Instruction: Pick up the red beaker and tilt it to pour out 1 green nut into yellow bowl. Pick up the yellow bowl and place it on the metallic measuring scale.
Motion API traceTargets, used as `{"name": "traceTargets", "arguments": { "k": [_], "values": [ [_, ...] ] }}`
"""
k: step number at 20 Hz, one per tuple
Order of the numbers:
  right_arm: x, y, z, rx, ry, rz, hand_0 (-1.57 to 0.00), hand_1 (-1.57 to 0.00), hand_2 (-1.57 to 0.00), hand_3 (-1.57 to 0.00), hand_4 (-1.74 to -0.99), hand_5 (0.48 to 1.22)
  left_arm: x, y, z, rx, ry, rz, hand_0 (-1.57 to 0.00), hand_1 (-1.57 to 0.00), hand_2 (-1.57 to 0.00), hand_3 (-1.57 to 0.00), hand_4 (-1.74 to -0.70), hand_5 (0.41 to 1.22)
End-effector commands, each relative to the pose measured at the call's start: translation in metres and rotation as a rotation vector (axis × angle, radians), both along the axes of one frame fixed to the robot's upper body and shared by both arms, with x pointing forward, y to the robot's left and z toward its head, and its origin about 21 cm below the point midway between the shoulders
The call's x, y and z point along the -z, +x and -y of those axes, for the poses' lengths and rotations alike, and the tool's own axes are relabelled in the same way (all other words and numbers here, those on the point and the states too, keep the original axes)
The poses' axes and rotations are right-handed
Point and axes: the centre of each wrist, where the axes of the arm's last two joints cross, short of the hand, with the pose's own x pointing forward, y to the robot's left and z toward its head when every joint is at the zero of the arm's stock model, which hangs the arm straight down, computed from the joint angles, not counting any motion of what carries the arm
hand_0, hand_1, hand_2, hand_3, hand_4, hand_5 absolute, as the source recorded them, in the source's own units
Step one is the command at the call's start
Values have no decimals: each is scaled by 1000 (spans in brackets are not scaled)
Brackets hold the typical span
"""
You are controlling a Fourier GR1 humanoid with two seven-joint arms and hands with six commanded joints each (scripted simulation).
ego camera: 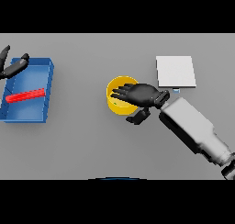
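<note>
head view: the yellow bowl point(120, 102) stands near the middle of the grey table point(82, 145), and the robot's right hand point(140, 95) lies over its right half, fingers stretched leftward across the opening and the thumb hanging low, just outside the near-right rim. nothing is gripped yet; the fingers look spread rather than closed on the wall. a tiny dark-green speck shows at the inner left wall, possibly the nut, too small to be certain. to the bowl's right, toward the far right part of the table, sits the metallic measuring scale point(176, 71), a pale square plate, apart from the bowl and bare on top. at the left edge of the table a blue tray point(47, 92) holds a long red object point(25, 95) lying flat on its floor; if this is the red beaker, it rests on its side. the left hand point(10, 67) hovers over the tray's far-left corner, fingers loosely extended, holding nothing. judging by this layout, the bowl pickup is the step in hand: the next move calls for fingers and thumb to pinch the rim, then a lift and a short carry rightward and away onto the scale.
</note>
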Motion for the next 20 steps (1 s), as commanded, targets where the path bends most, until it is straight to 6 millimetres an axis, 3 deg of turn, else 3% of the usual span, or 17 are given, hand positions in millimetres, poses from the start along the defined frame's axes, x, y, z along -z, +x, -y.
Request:
{"name": "traceTargets", "arguments": {
  "k": [1, 6, 9, 10, 11, 12, 14, 17, 20],
  "values": [
    [2, 2, -3, -3, -12, -4, 1, 1, 1, 1, -1177, 673, -2, 0, 0, 4, 0, 5, 1, 1, 1, 1, -801, 706],
    [7, 10, -3, 0, -47, -34, 1, 1, 1, -22, -1195, 708, -3, 1, -5, -17, 18, -8, 1, 1, 1, 1, -789, 711],
    [14, 10, -6, 16, -57, -31, -48, -60, -88, -130, -1261, 809, -1, 0, -4, -3, 17, 2, 1, 1, 1, 1, -791, 712],
    [14, 9, -9, 8, -55, -27, -193, -183, -189, -215, -1309, 891, 1, 0, -3, 4, 19, -2, 1, 1, 1, 1, -791, 711],
    [12, 9, -8, -9, -39, -31, -455, -407, -349, -322, -1363, 957, 0, -2, -5, 3, 23, 8, 1, 1, 1, 1, -789, 710],
    [13, 9, -8, -13, -35, -31, -678, -640, -594, -572, -1435, 1010, 0, 2, -1, 3, 19, 7, 1, 1, 1, 1, -788, 710],
    [11, 9, -8, -26, -33, -42, -999, -975, -945, -792, -1540, 1086, 0, 1, -4, 5, 20, 4, 1, 1, 1, 1, -787, 707],
    [7, 11, -5, -34, -42, -63, -1278, -1266, -1187, -1027, -1637, 1152, -3, 0, -4, 6, 21, 6, 1, 1, 1, 1, -784, 712],
    [3, 10, -3, -5, -61, -74, -1421, -1415, -1323, -1130, -1688, 1186, -4, 2, -3, 4, 24, 1, 1, 1, 1, 1, -782, 710]
  ]
}}
